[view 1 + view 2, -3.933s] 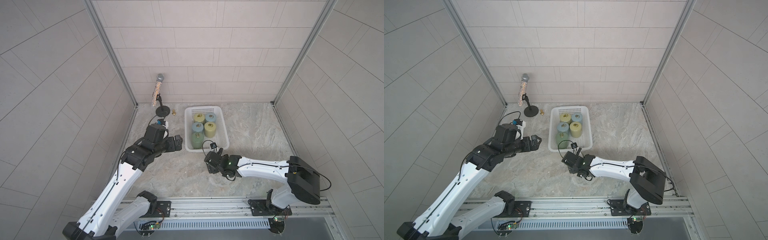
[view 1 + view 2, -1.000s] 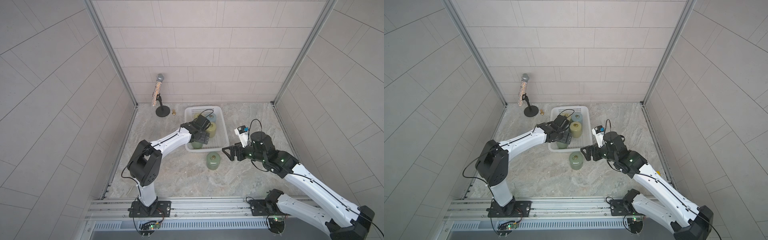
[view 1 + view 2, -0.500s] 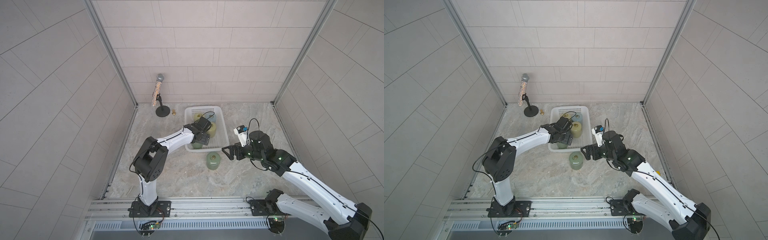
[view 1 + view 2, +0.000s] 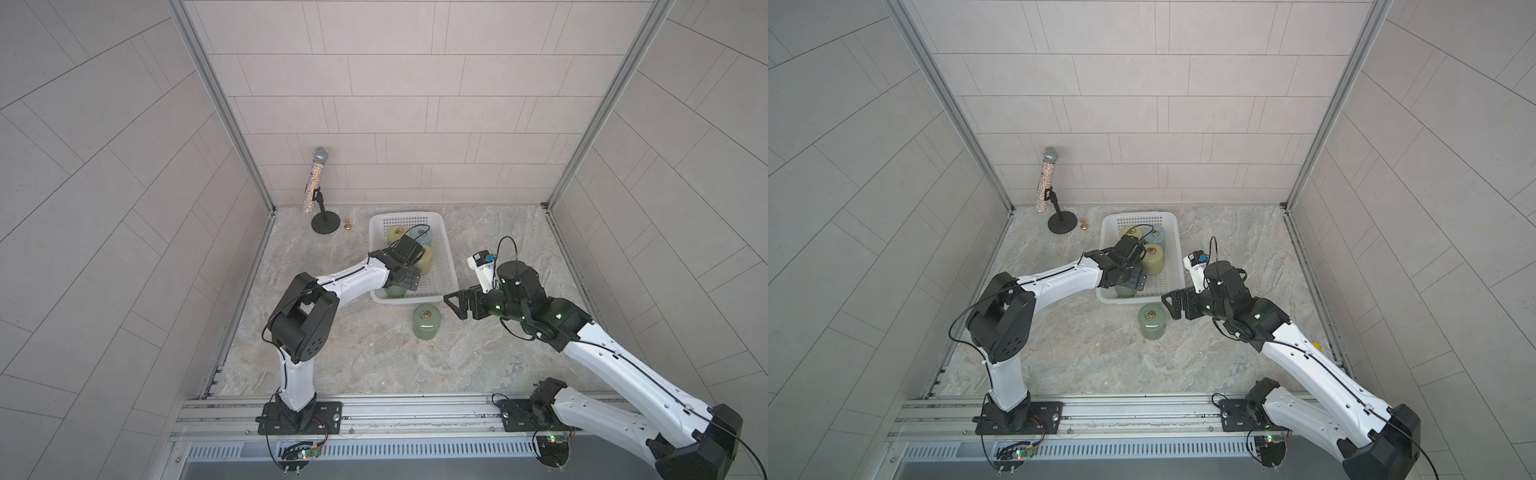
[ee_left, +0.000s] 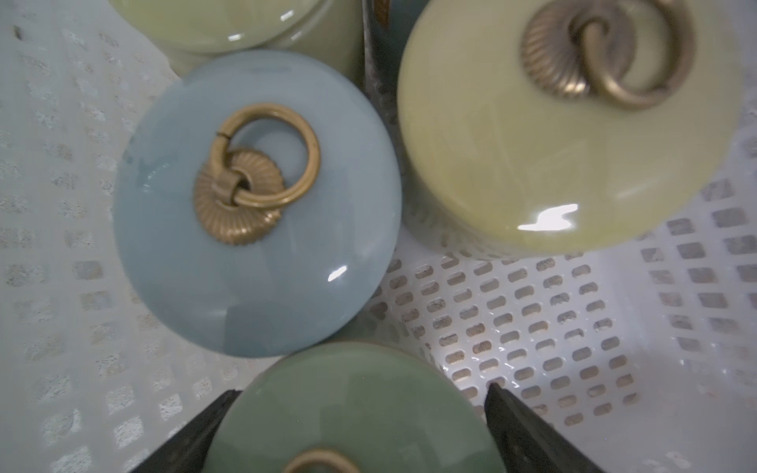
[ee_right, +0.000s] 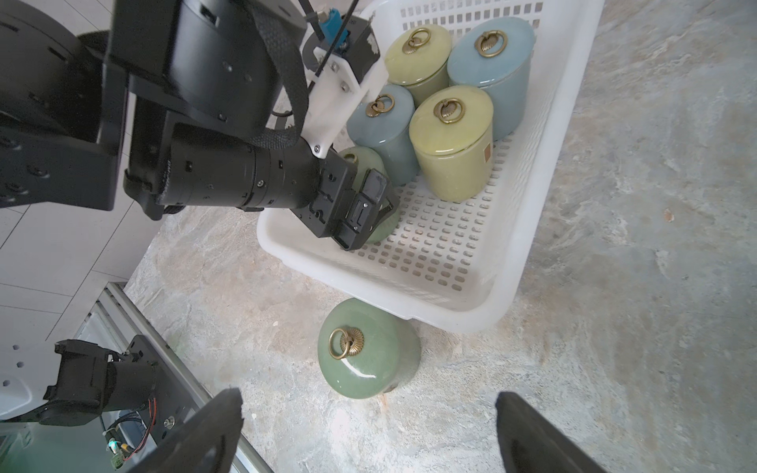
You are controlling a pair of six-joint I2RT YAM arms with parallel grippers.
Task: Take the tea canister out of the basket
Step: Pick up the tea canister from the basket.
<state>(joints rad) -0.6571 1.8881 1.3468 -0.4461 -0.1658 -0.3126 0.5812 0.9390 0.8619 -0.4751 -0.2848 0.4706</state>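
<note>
At the far left a microphone stood on its stand by the back wall, with a small brass piece just beside the base, both well clear of the work. The left gripper had reached down into the near left corner of the basket. Its fingers stood on either side of the green tea canister, which sat upright on the basket floor. Whether they were pressing on it or only flanking it could not be told. A blue canister stood close against it and a yellow canister near that, so a tilted or hurried lift would likely knock them over. The glaze looked slick, and a grip high up near the lid might slide or take only the lid. Nothing held the light basket down, so a finger catching its perforated wall would probably drag it along. On the table, just in front of the near wall, a second green canister stood upright in the likely way out. To its right the right gripper hung with jaws spread wide and empty, near enough for the arms to clash.
</note>
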